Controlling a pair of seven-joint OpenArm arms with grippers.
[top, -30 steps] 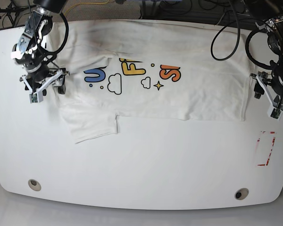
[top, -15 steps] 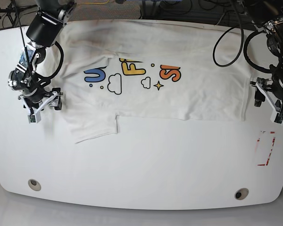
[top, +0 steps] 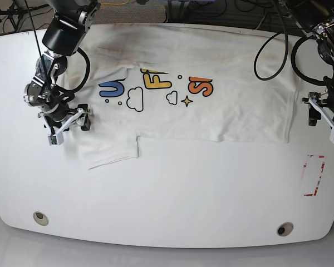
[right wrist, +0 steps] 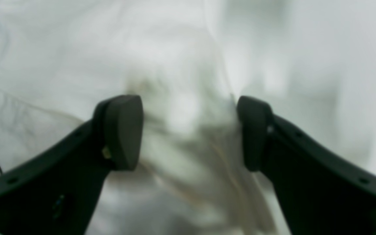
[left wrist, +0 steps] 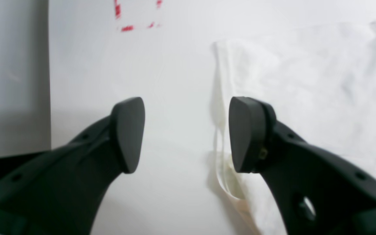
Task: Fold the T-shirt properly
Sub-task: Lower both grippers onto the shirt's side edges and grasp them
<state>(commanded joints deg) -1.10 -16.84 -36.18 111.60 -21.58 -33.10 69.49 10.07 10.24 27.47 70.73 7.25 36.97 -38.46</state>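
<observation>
T-shirt (top: 211, 119): white, spread flat across the far half of the table (top: 172, 200); printed side up, with coloured letters, cloud outlines and a small yellow star; far portion folded forward over part of the print; one sleeve (top: 108, 147) sticking out toward the near edge on the base view's left.

Left gripper (left wrist: 186, 135): wide open; nothing between the pads; poised over bare tabletop just beside the shirt's side edge; one fingertip (left wrist: 245, 133) over the layered hem, contact with the cloth not clear; other fingertip (left wrist: 127, 133) over bare table; in the base view just off the shirt's right-hand edge (top: 323, 115).

Right gripper (right wrist: 188, 132): spread wide; no cloth pinched; rumpled white fabric filling the wrist view below and between the pads, blurred; touching or hovering cannot be told; in the base view at the shirt's left edge, above the sleeve (top: 67, 122).

Red marking (top: 313, 175): broken rectangle outline on the tabletop near the left gripper's side, apart from the shirt.
</observation>
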